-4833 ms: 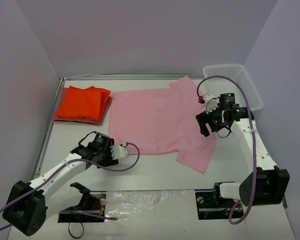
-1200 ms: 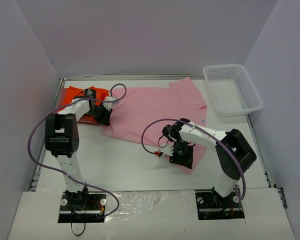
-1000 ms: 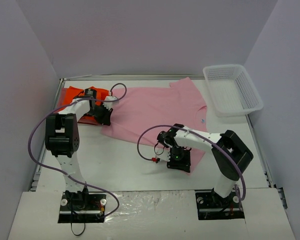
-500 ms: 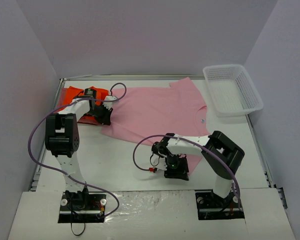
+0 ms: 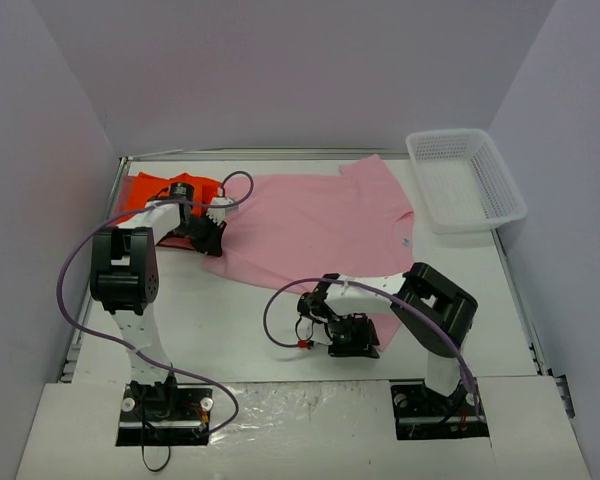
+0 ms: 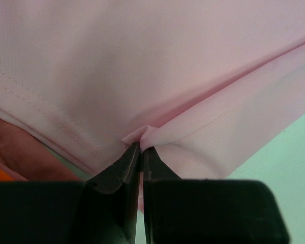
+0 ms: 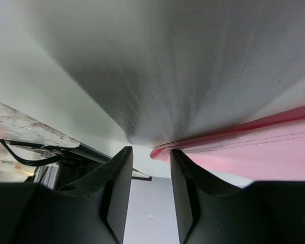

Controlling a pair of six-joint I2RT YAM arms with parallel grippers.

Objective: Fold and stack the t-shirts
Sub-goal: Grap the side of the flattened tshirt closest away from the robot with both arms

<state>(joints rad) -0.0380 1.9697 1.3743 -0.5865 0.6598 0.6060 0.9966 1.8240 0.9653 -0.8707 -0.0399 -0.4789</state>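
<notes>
The pink shirt [image 5: 320, 225] lies flat and open in the middle of the table [image 5: 230, 320]. It is not folded yet. The orange shirt [image 5: 148, 195] sits folded at the far left, on top of a red shirt [image 6: 12, 152]. That is the stack the pink one should join.

Your left gripper [image 6: 141, 148] is at the left edge of the pink shirt, right beside the stack. Its fingers are pressed together, and a small bump of pink cloth is pinched between the tips. It holds only the top bit of cloth, so the edge can lift off the table.

Your right gripper [image 7: 150, 152] is low on the table at the near sleeve. Its fingers are spread apart. The thin pink hem pokes into the gap between them, but nothing squeezes it yet. The gripper is down flat like this so one finger can slide under the cloth.

I think you are getting ready for the first fold. The right side needs to close on the hem before you lift, or the cloth may slip out. Soft cloth sags, so lift both sides together.

The white basket [image 5: 467, 180] stands at the far right, well away from both grippers.
</notes>
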